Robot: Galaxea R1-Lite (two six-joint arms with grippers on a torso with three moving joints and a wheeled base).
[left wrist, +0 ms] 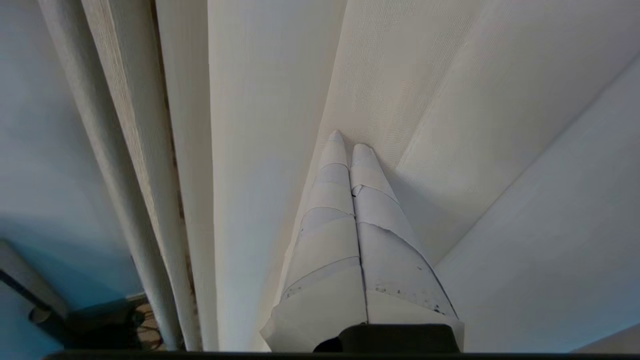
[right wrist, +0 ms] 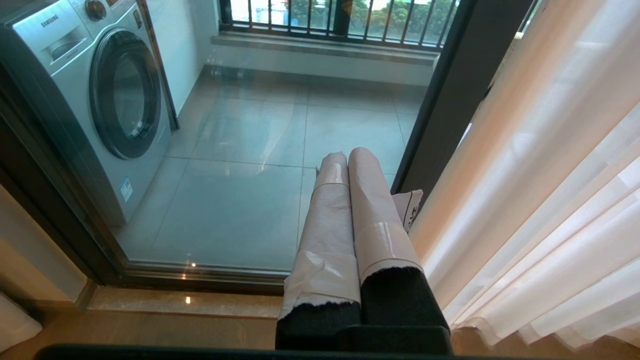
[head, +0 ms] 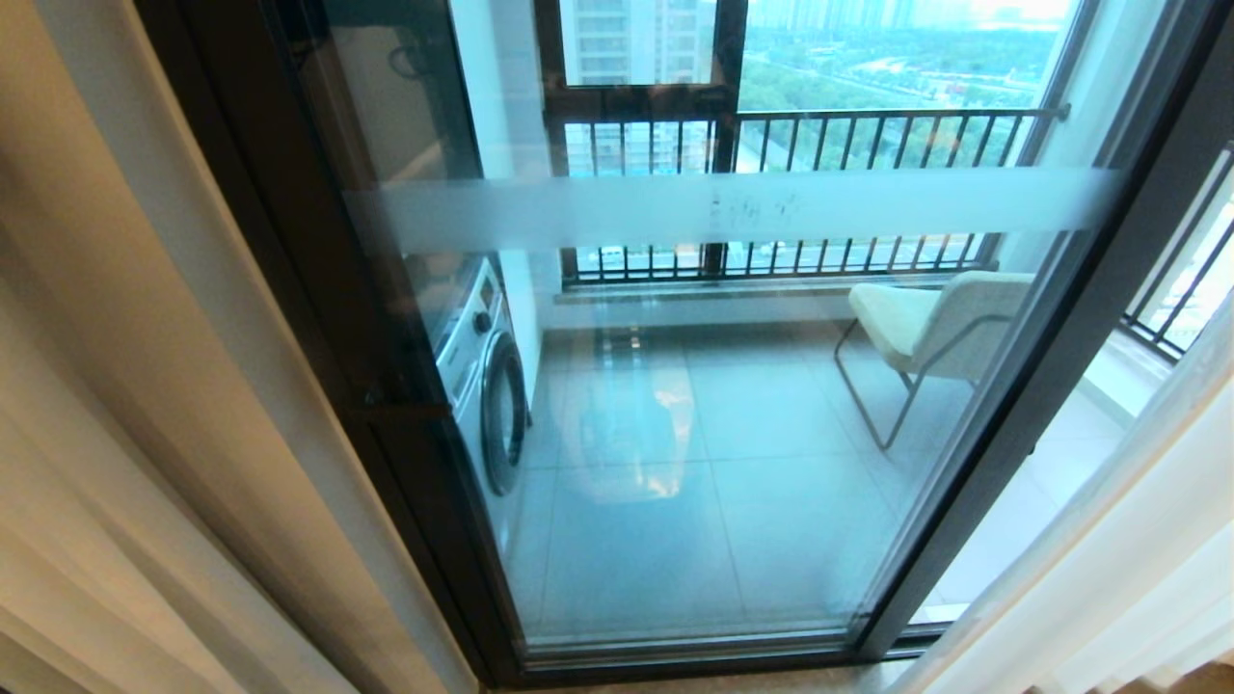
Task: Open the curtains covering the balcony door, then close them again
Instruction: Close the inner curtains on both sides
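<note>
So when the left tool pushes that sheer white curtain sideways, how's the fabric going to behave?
Probably floppy: the curtain hangs in long soft folds and seems to dent around the shut left tool pressing into it. Likely light, since the sheer panel by the balcony door lets daylight through. It may slide off the tool's smooth taped fingers rather than follow.

Neither arm shows from the head camera. The left gripper point(left wrist: 345, 141) has its two tape-wrapped fingers point(left wrist: 327, 220) pressed flat together along their whole length, the tips side by side and pointing upward and away from the wrist. The right gripper point(right wrist: 347, 156) is likewise closed, its taped fingers point(right wrist: 372, 210) lying against each other with nothing between them, aimed forward and slightly down, black padding bare at their bases.
</note>
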